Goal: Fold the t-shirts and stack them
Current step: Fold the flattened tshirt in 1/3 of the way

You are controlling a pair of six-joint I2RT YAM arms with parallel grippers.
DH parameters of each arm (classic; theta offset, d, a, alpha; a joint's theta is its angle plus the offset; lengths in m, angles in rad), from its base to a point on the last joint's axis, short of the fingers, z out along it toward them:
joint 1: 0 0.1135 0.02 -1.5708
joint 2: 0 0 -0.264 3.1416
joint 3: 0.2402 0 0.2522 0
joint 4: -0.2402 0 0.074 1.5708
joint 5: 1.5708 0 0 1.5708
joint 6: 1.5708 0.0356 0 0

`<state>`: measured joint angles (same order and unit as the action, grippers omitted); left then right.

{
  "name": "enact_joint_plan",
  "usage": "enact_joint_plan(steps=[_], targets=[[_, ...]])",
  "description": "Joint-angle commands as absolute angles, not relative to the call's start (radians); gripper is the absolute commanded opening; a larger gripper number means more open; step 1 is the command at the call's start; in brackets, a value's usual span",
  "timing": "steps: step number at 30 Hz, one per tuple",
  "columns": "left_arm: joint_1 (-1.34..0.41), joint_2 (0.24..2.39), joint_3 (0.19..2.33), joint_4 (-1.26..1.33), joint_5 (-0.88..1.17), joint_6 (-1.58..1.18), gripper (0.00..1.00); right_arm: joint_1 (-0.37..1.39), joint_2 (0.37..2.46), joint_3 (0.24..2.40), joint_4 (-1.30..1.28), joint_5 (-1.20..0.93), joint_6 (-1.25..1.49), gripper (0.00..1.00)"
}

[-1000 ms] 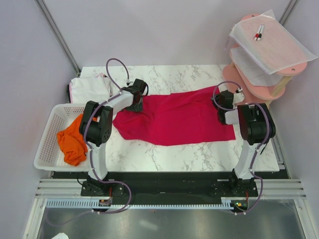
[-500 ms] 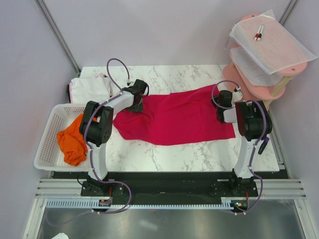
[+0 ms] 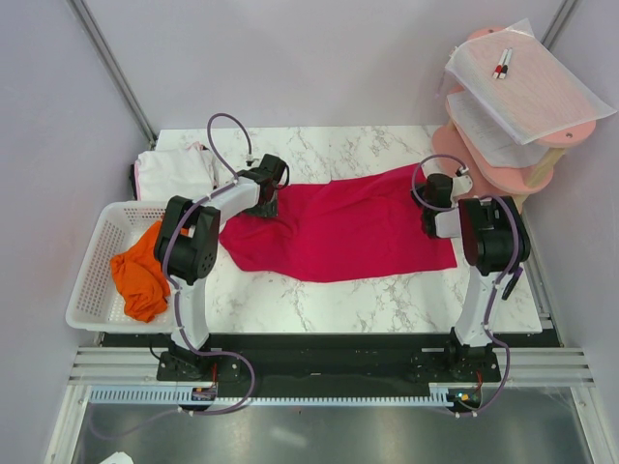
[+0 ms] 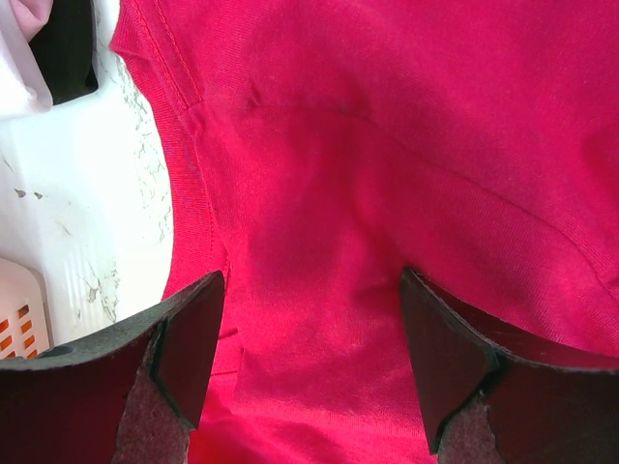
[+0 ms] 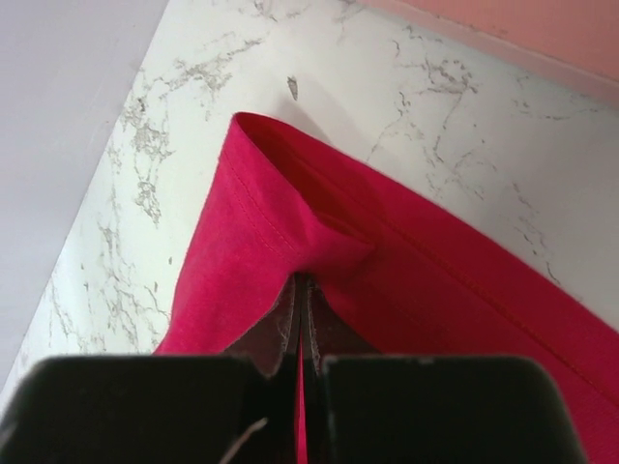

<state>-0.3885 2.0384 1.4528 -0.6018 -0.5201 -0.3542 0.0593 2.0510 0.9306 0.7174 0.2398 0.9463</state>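
The crimson-red t-shirt (image 3: 343, 232) lies spread across the middle of the marble table. My left gripper (image 3: 263, 205) is open, its jaws wide apart just over the shirt's left part near a sleeve seam (image 4: 319, 319). My right gripper (image 3: 435, 193) is shut on the shirt's far right hem, a fold of red cloth (image 5: 290, 242) pinched between the fingers. The white t-shirt (image 3: 174, 172) lies folded at the far left of the table. The orange t-shirt (image 3: 140, 271) hangs crumpled in the basket.
A white plastic mesh basket (image 3: 97, 280) stands at the left edge. A pink tiered stand (image 3: 503, 145) with translucent sheets and a pen is at the far right corner, close to my right arm. Grey walls close in the back and sides.
My right gripper has moved slightly toward the far side with the hem. The left gripper has barely moved.
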Motion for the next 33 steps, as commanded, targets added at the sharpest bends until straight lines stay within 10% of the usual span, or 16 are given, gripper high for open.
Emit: enact_joint_plan(steps=[1,18,27,33], targets=[[-0.388,2.043,1.431,-0.594,-0.543,-0.345,0.80,0.052,1.967,0.920,0.772,0.230,0.930,0.00],[-0.390,2.016,1.398,-0.591,-0.543,-0.365,0.80,0.054,1.769,0.749,0.759,0.158,0.861,0.01],[-0.405,1.901,1.321,-0.514,-0.436,-0.364,0.84,0.057,1.729,0.845,0.517,0.281,0.686,0.58],[-0.406,1.898,1.293,-0.492,-0.422,-0.364,0.84,0.025,1.833,0.936,0.505,0.288,0.690,0.62]])
